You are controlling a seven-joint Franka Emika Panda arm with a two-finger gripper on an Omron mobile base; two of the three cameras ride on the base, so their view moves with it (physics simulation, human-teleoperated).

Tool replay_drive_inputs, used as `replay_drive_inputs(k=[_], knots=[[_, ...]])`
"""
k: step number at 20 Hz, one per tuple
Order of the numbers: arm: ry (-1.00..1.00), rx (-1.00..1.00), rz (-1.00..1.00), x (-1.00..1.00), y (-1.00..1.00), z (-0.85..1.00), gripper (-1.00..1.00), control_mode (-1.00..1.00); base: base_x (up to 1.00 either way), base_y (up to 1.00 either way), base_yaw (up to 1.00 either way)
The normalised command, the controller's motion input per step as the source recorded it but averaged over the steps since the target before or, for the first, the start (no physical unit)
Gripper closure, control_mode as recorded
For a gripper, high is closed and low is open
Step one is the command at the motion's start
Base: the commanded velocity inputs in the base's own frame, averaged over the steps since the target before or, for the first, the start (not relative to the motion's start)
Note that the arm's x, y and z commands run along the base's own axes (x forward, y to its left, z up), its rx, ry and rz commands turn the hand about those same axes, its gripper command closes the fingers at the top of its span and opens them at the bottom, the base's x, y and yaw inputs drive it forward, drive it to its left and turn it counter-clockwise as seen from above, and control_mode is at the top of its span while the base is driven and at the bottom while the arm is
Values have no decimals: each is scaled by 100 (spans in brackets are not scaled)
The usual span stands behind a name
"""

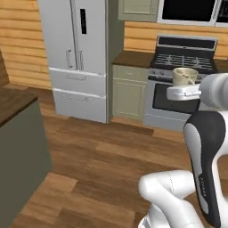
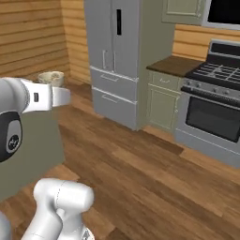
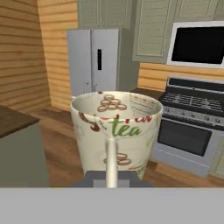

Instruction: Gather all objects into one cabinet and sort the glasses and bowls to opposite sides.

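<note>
Left base view: gripper [image 1: 183, 87] held high at right of frame, clamped on the cream speckled cup [image 1: 184, 76], which sits upright in it, well above the wood floor [image 1: 102, 160]. Beyond the gripper: stove [image 1: 180, 87] w/ dark oven door. To gripper's left, a low olive cabinet [image 1: 129, 94] under a dark worktop [image 1: 132, 58], then a grey fridge [image 1: 79, 58] further left. Log-plank walls behind. Dark-topped island [image 1: 15, 147] far left, farther from the camera than the gripper.

Right base view: the cup [image 2: 50, 78] shows at the tip of the arm, upper left of frame; fingers hidden behind white hand, grip not readable here. Fridge [image 2: 119, 58], low cabinet [image 2: 165, 103] and stove [image 2: 213, 105] all off to gripper's right, well apart from it. Floor [image 2: 140, 178] bare plank below.

Hand view: cup [image 3: 116, 131] right ahead of gripper, close, brown print and green "tea" lettering, handle facing the camera. Past it: fridge [image 3: 99, 61], upper olive cabinets [image 3: 153, 28], microwave [image 3: 197, 43], stove [image 3: 188, 127] to right. Island edge [image 3: 19, 148] at left.
</note>
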Motion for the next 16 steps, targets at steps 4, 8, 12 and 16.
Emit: replay_drive_inputs(k=[4,8,12,16], knots=[[0,0,0,0,0,0,100,100,100,42,-44],[0,0,0,0,0,0,100,100,60,17,-70],[0,0,0,0,0,0,100,100,21,10,-84],[0,0,0,0,0,0,100,100,28,11,-82]])
